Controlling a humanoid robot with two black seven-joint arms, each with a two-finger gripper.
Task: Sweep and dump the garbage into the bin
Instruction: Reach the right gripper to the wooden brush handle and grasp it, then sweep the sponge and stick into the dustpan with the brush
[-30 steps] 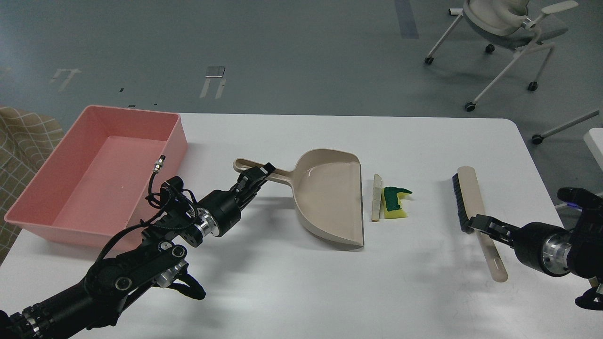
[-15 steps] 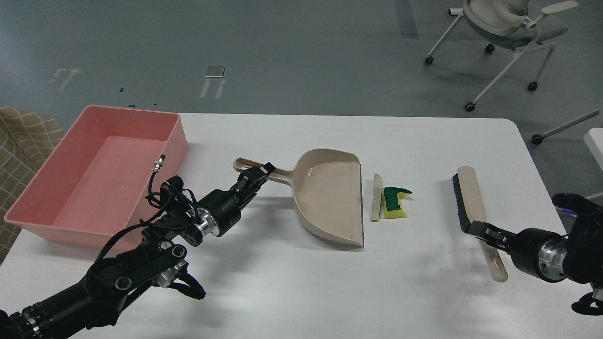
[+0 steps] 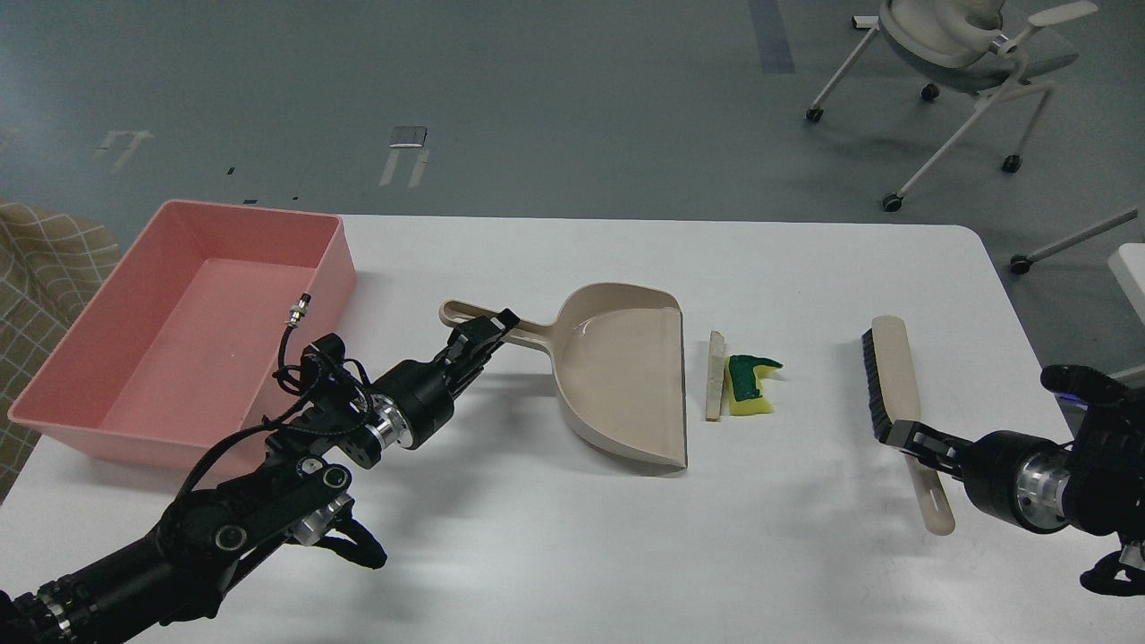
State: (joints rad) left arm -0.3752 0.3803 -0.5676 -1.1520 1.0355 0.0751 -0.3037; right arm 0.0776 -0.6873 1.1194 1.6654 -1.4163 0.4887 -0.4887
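Meanwhile the left hand (image 3: pixel 487 333) clamps the dustpan (image 3: pixel 622 385) handle, right hand (image 3: pixel 908 438) clamps the brush (image 3: pixel 894 376); bin (image 3: pixel 134 420) holds nothing.

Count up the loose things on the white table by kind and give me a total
Garbage pieces: 2, the beige stick and the sponge
Sweeping tools: 2, the dustpan and the brush
Bins: 1, the pink tub
Total: 5
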